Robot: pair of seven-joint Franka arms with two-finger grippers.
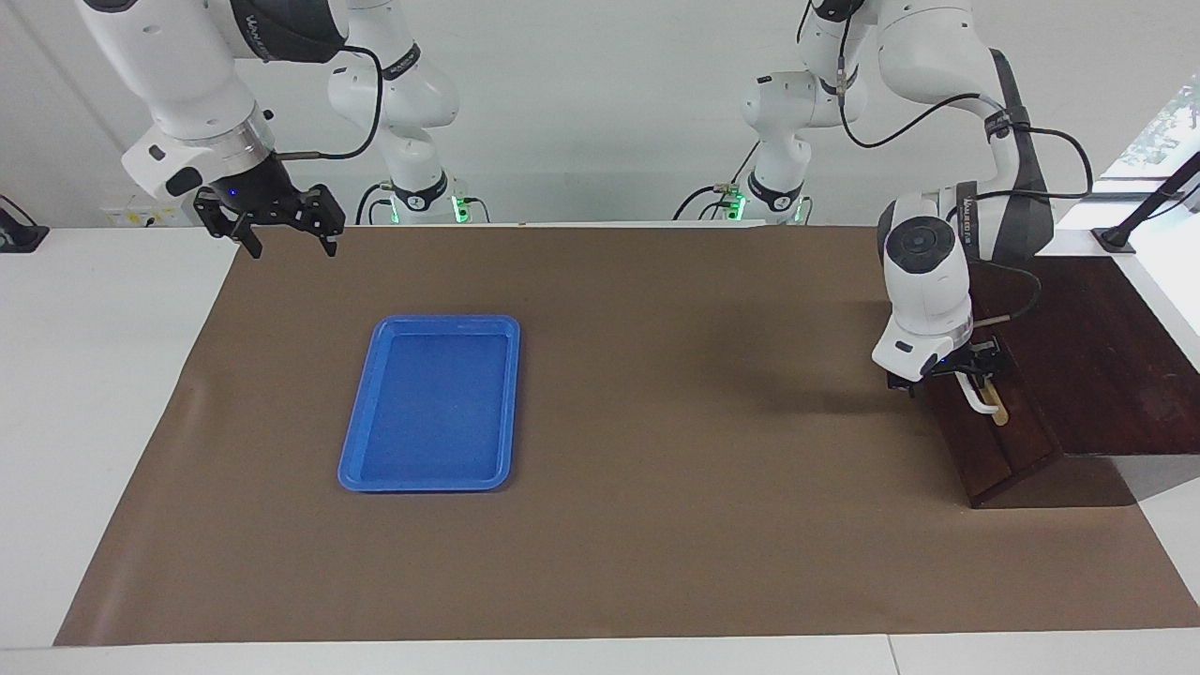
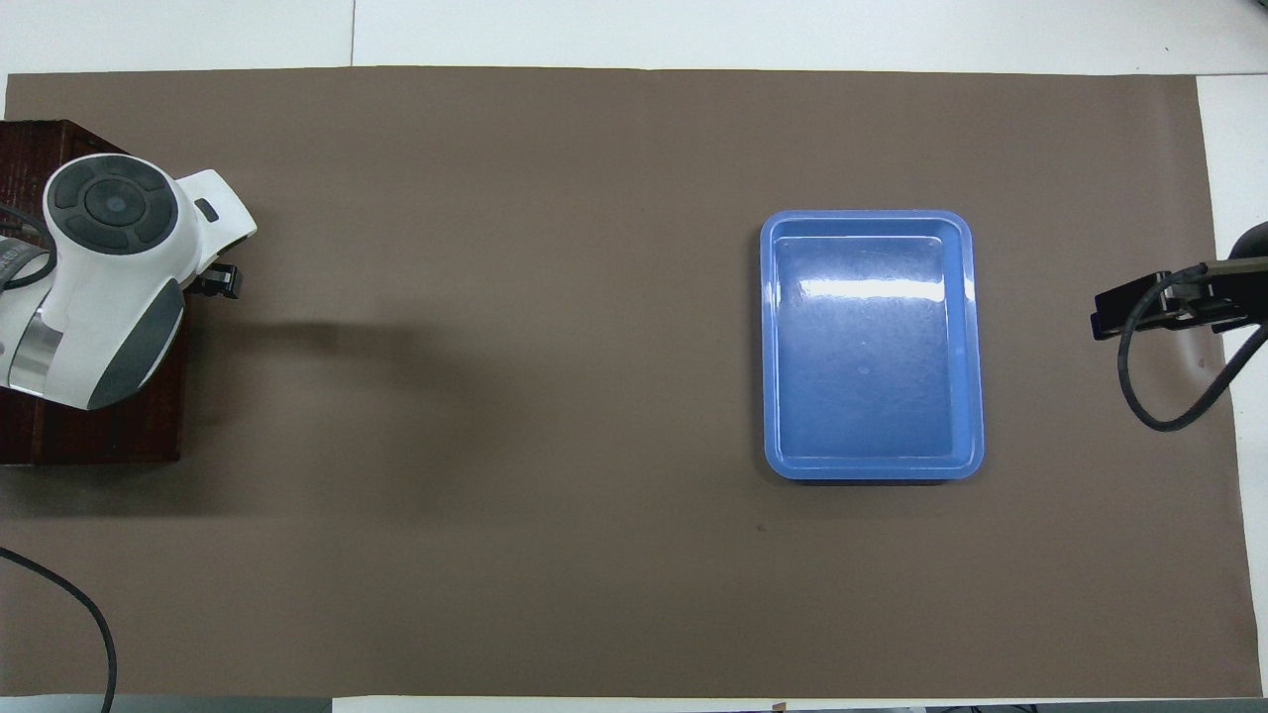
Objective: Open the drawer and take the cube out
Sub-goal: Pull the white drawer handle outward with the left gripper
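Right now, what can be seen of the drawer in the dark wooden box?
The dark brown wooden drawer sits shut in its box at the left arm's end of the table. Its front carries a white bar handle on a brass-coloured strip. The left gripper is at the handle, open; contact is unclear. Nothing inside shows.
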